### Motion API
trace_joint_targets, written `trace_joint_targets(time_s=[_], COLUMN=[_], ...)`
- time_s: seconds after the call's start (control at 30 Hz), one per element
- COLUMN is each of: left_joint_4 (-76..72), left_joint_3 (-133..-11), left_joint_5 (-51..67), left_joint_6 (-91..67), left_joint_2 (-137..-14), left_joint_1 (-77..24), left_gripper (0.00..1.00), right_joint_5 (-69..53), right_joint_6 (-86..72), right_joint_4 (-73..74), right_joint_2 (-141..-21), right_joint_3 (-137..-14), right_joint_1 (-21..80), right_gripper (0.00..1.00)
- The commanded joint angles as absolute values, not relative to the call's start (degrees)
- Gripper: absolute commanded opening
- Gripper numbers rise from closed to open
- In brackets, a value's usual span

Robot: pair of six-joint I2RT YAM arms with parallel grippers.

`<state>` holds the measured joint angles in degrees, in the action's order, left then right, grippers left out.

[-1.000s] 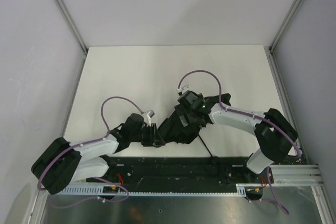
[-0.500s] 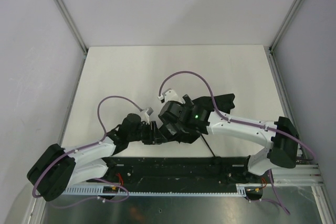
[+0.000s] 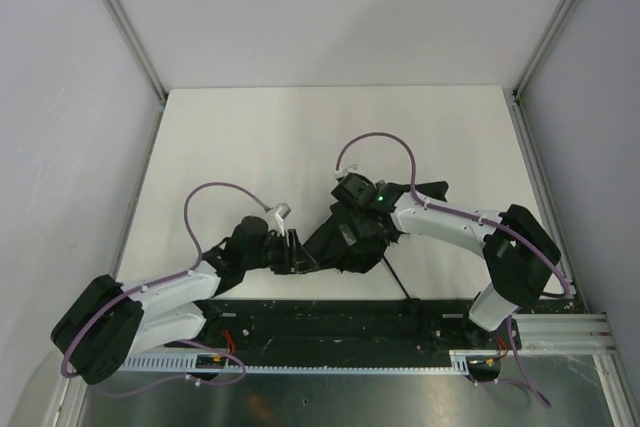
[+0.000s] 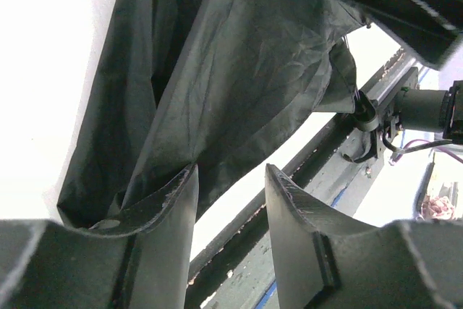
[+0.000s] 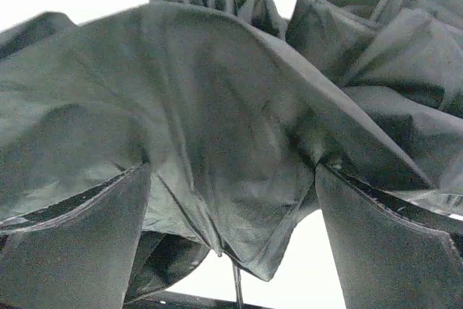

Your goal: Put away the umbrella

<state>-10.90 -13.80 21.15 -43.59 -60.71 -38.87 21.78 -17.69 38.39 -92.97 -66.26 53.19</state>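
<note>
Right hand [image 5: 231,168] (spread wide) astride umbrella [image 5: 217,92]

Setting: robotics lab test cell. White tabletop [image 3: 250,137] enclosed by plain pale walls [image 3: 330,7], aluminium frame posts [image 3: 122,27]. Slotted cable duct [image 3: 300,369], purple cabling [image 3: 378,135], black mounting rail [image 3: 330,317] along near edge.

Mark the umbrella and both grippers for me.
umbrella [image 5: 217,106]: right wrist view, on the middle canopy panel.
left gripper [image 4: 230,179]: left wrist view, gap between its fingertips.
right gripper [image 5: 231,179]: right wrist view, midway between its fingertips.
</note>
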Motion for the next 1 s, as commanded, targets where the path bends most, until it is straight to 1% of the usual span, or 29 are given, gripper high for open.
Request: trace_joint_targets(time_s=[0.0,0.13,0.2,0.23,0.3,0.33,0.4,0.43,0.47,0.5,0.53,0.67,0.77,0.83,0.97], left_joint_4=[-12.7,-12.7,-12.7,-12.6,-12.3,-12.1,-12.0,-12.0,-12.0,-12.0,-12.0,-11.4,-10.8,-10.9,-10.9], left_joint_3=[-14.3,-15.8,-16.4,-16.6,-17.3,-17.7,-19.4,-20.4,-21.5,-22.5,-23.7,-27.8,-27.3,-26.5,-24.6], left_joint_5=[20.1,22.8,24.7,25.6,27.1,28.0,29.7,30.1,30.1,29.7,29.0,25.6,20.8,17.7,12.4], left_joint_6=[-43.4,-42.8,-42.5,-42.2,-42.1,-42.2,-42.0,-41.6,-41.0,-40.3,-39.6,-38.1,-40.4,-41.3,-43.7], left_joint_2=[-61.3,-62.1,-60.1,-58.4,-54.9,-53.5,-52.0,-52.1,-52.5,-53.5,-54.9,-63.9,-69.3,-70.6,-69.0], left_joint_1=[-39.0,-39.0,-39.1,-39.2,-39.3,-39.4,-40.4,-41.3,-42.1,-43.0,-44.0,-47.5,-48.1,-48.3,-48.6], left_gripper=[0.47,0.53,0.55,0.55,0.5,0.45,0.29,0.19,0.11,0.05,0.03,0.0,0.0,0.0,0.0], right_joint_5=[13.8,11.9,12.9,12.4,9.5,8.0,4.0,1.3,-1.4,-4.1,-6.6,-12.2,-14.6,-15.2,-15.5], right_joint_6=[-18.2,-18.5,-18.7,-18.7,-18.5,-18.2,-17.5,-17.2,-16.9,-16.8,-16.7,-16.2,-16.3,-16.2,-15.5], right_joint_4=[33.0,30.8,30.6,30.2,28.7,27.7,24.8,23.3,21.6,20.0,18.4,14.8,13.5,13.4,13.3], right_joint_2=[-90.9,-91.8,-91.3,-90.7,-88.9,-87.7,-85.1,-83.9,-82.8,-81.9,-81.3,-79.3,-78.5,-78.3,-78.2], right_joint_3=[-61.2,-58.0,-56.9,-56.2,-54.6,-53.7,-51.4,-50.2,-49.0,-47.8,-46.7,-43.4,-42.4,-42.3,-42.3], right_joint_1=[50.7,50.0,49.2,48.4,46.3,45.4,43.8,42.9,41.9,40.9,39.9,37.2,35.7,35.4,35.0], right_gripper=[0.99,0.99,0.99,0.99,0.99,0.99,0.99,0.99,0.99,0.99,0.99,0.99,0.99,0.99,0.99])
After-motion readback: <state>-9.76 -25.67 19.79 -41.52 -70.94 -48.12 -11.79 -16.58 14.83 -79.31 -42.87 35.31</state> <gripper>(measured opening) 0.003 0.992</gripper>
